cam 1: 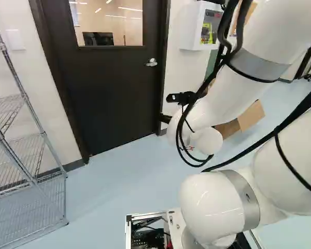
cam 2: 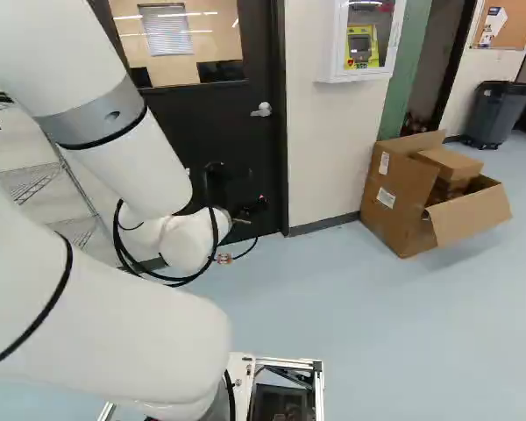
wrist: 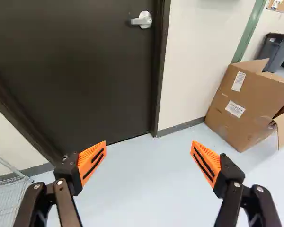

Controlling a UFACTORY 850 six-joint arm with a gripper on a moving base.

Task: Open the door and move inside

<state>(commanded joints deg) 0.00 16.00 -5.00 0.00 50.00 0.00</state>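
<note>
Pincer (wrist: 149, 143) spread wide and gripping nothing, aimed below the silver lever handle (wrist: 143, 20) on the closed dark door (wrist: 80, 71) ahead, may strike the door frame (wrist: 163, 47) and miss the handle if the base (cam 2: 319, 390) advances before the arm (cam 1: 217, 104) lifts.
</note>
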